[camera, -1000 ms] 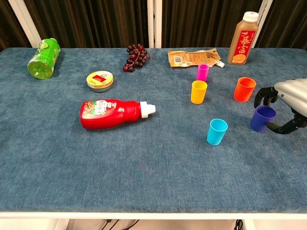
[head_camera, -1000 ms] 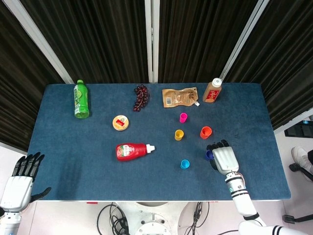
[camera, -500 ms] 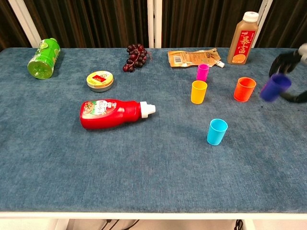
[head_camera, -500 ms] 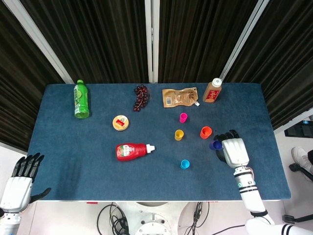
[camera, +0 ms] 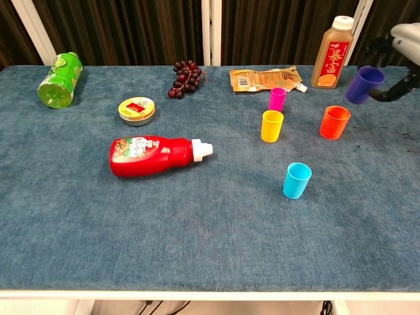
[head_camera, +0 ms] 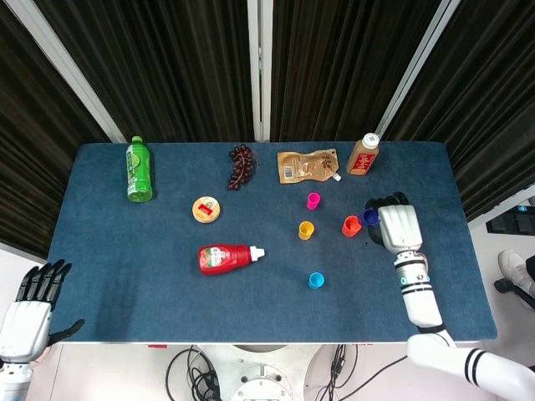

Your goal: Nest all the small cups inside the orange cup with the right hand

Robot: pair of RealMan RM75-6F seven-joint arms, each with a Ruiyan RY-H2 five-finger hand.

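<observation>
The orange cup (head_camera: 351, 225) (camera: 335, 122) stands upright on the right part of the blue table. My right hand (head_camera: 394, 225) (camera: 401, 46) holds a purple cup (head_camera: 370, 217) (camera: 364, 85) in the air, just right of and above the orange cup. A yellow cup (head_camera: 306, 230) (camera: 272, 125), a pink cup (head_camera: 313, 200) (camera: 277, 98) and a light blue cup (head_camera: 316, 280) (camera: 296, 180) stand apart on the cloth. My left hand (head_camera: 32, 305) hangs open off the table's front left corner.
A red ketchup bottle (camera: 157, 156) lies on its side mid-table. A round tin (camera: 136, 110), grapes (camera: 185, 77), a green bottle (camera: 59, 80), a brown pouch (camera: 262, 79) and a juice bottle (camera: 331, 54) line the back.
The right hand lifted the purple cup off the table and carried it up and back, from the front right to a spot beside the orange cup. The left hand stayed put.
</observation>
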